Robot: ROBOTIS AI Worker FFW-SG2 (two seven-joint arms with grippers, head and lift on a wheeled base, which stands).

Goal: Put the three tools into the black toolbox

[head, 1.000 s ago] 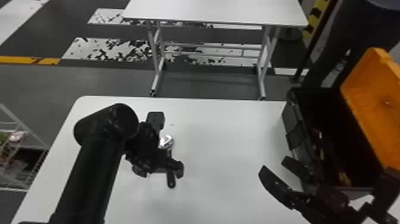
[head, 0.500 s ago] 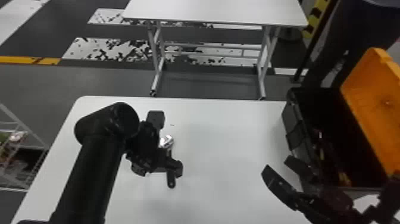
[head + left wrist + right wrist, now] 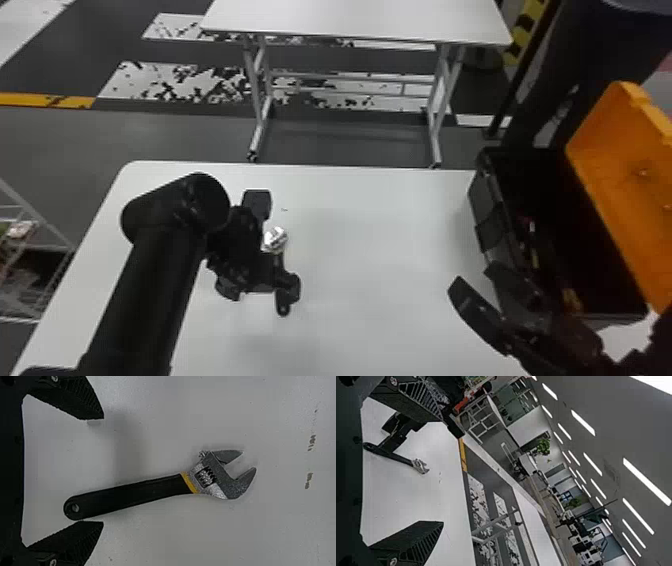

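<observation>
A white table [image 3: 375,225], an open black toolbox [image 3: 487,210], two grippers and a wrench [image 3: 146,489].
The table is under both pairs of jaws. The toolbox is just beside the right jaws, with its orange lid [image 3: 615,200] up and little things inside. The right gripper [image 3: 472,280] has its jaws wide apart with nothing in them. The left gripper [image 3: 272,246] is wide apart and empty too. The wrench lies flat below the left jaws, its handle end near one finger.
</observation>
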